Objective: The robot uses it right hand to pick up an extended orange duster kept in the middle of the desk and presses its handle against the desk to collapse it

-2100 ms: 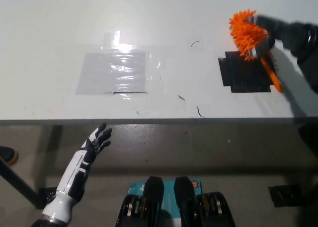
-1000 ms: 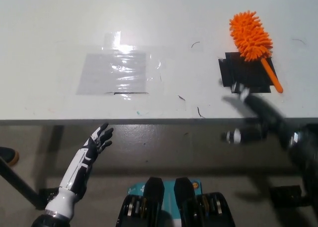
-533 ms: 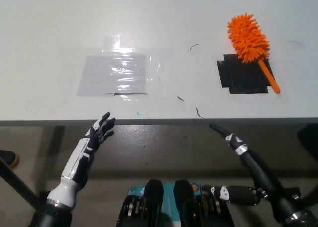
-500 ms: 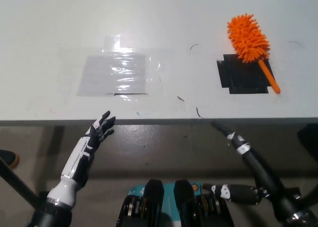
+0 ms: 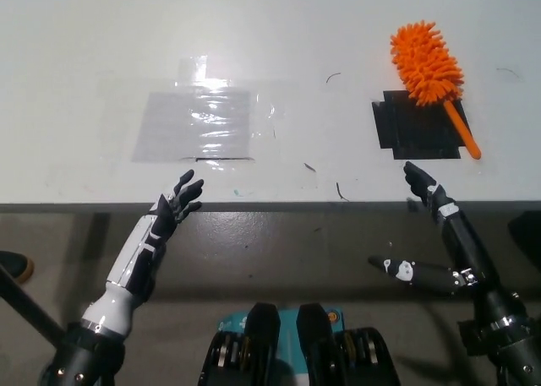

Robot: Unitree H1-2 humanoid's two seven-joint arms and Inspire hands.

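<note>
Over on the far left, the white left hand (image 5: pixel 176 206) hangs at the near edge of the desk (image 5: pixel 84 48), fingers spread, palm empty, its tips just overlapping the desk's front lip. Behind it on the white top sits a patch of clear tape (image 5: pixel 196 122), shiny and wrinkled, with a smaller strip sticking up from its far edge and a thin dark line along its near side. Nothing lies on it.

Moving across the middle, there are only a few small dark scuffs (image 5: pixel 338 189) on the surface, one near the front edge and a curved one further back.

Now to the right: a square of black tape (image 5: pixel 414 133) is stuck flat on the desk, and the orange duster (image 5: pixel 427 65) lies across it. Its fluffy head rests on the far side of the square, partly on bare desk, while its thin orange handle (image 5: pixel 461 130) runs diagonally toward the near right and ends just past the square's right corner. The duster is lying free, nobody touching it.

Just in front of it, the black right hand (image 5: pixel 423 186) rises at the desk's front edge, open and holding nothing, well short of the handle. The path between hand and duster is bare desk and black tape.
</note>
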